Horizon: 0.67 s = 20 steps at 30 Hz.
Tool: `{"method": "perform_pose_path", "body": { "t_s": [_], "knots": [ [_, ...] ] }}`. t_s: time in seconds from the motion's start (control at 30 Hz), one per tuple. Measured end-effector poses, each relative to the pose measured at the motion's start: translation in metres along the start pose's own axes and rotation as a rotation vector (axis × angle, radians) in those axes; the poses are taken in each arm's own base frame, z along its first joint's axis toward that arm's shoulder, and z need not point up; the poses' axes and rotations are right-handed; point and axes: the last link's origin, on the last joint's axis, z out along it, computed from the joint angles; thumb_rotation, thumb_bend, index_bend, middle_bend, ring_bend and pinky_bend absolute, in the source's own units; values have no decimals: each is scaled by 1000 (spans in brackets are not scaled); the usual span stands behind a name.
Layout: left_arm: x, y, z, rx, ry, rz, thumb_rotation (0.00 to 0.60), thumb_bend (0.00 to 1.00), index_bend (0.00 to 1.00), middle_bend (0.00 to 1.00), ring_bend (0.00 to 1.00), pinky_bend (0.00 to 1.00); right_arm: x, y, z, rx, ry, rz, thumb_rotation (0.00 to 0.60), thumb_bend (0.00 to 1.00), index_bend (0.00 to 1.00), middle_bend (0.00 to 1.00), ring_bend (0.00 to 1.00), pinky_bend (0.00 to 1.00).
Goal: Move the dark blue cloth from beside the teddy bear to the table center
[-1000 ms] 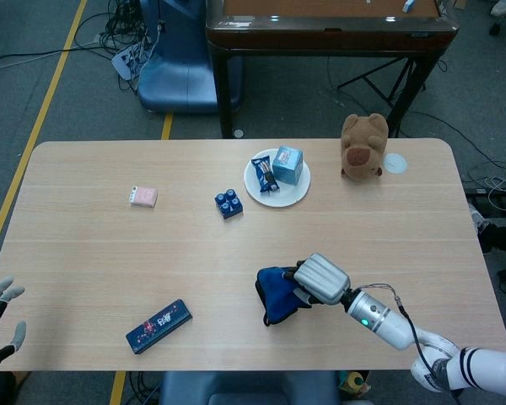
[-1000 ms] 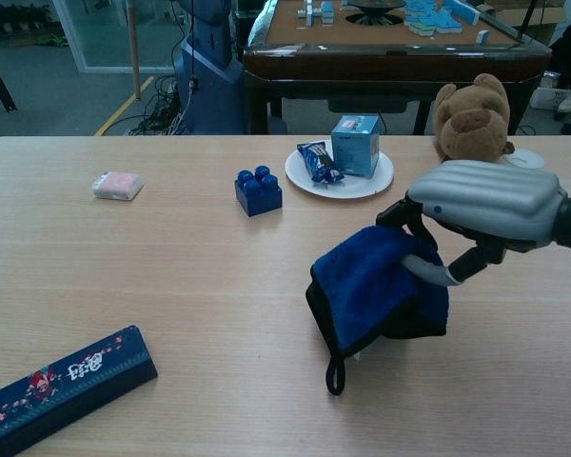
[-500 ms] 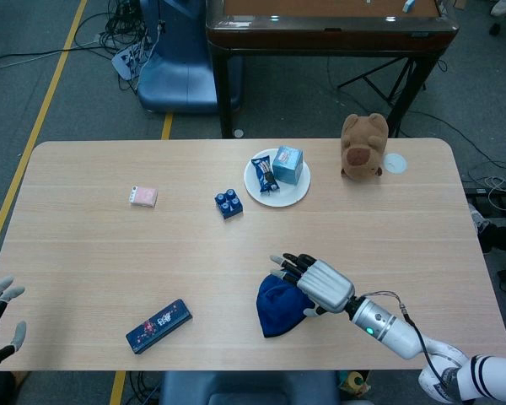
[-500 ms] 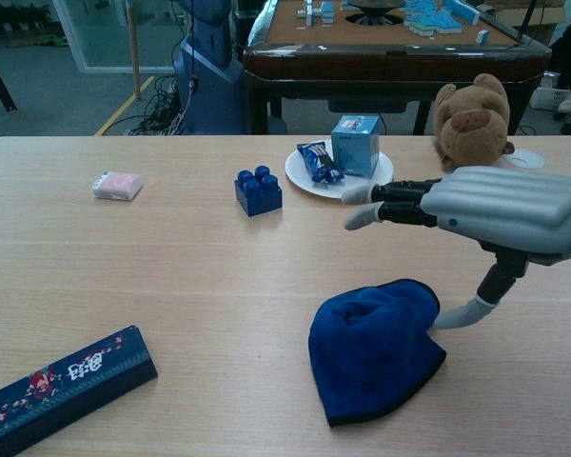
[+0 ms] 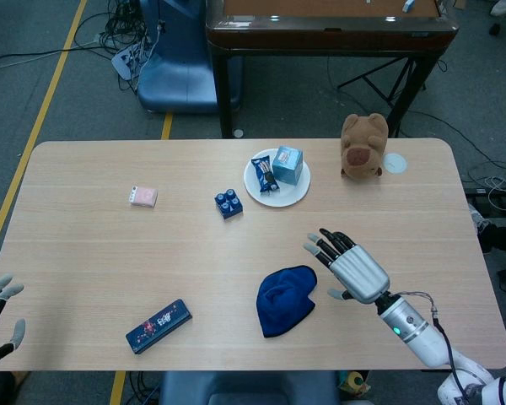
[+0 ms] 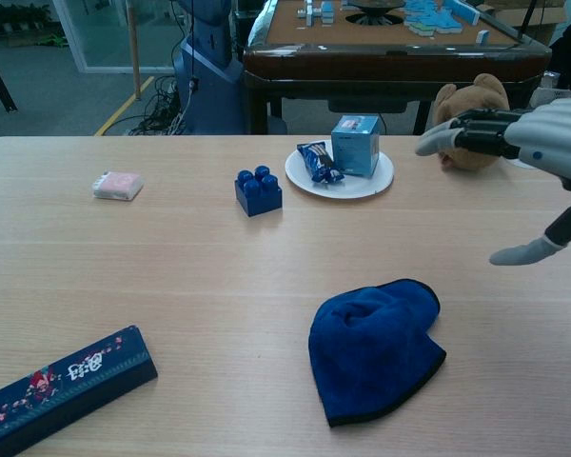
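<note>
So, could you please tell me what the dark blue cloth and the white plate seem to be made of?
The dark blue cloth looks like plush microfibre or terry: matte, fuzzy nap, soft folds, a darker stitched edge. The white plate looks smooth and lightly glossy, likely ceramic or hard plastic; the views cannot settle which.

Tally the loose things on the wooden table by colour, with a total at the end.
Blue: 5, the dark blue cloth, blue toy brick, light blue box, blue snack packet, dark blue patterned long case
White: 2, the round white plate, white disc
Brown: 1, the brown teddy bear
Pink: 1, the small pink packet
Total: 9
</note>
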Motion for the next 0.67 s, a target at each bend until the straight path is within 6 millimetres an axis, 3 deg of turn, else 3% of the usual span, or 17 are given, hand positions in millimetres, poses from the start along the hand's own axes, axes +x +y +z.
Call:
{"method": "perform_pose_path", "body": {
  "t_s": [0.17,0.33,0.53,0.67],
  "knots": [
    [-1,1,4,-12,-2,-1,600,411,229,127,188,154,8,29,-33,-158,23,-51,600,152,2,181,117,200],
    [-4,6,7,-35,-8,-3,600,411,229,128,188,154,12,53,-73,-310,22,-89,600,159,32,192,119,207],
    [-7,11,10,-61,-15,-4,600,411,229,128,188,154,10,70,-113,-438,11,-76,600,159,52,200,119,207],
    [-8,14,12,-70,-13,-6,600,411,229,128,188,154,8,75,-128,-477,14,-60,600,158,52,201,119,207]
  ]
}}
